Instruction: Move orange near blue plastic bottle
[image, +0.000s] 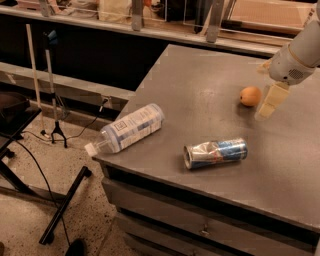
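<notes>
Resting smooth and round on the grey table (200, 85), the matte orange (250, 96) sits just left of the spread gripper (265, 85).

Cream jaws beside orange (250, 96), blue-white labelled bottle (132, 128), silver-blue can (216, 153)

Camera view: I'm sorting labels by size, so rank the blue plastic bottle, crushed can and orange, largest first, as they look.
1. blue plastic bottle, the longest
2. crushed can
3. orange, smallest, though farthest from the camera
The end effector is just right of the orange in the picture.
</notes>
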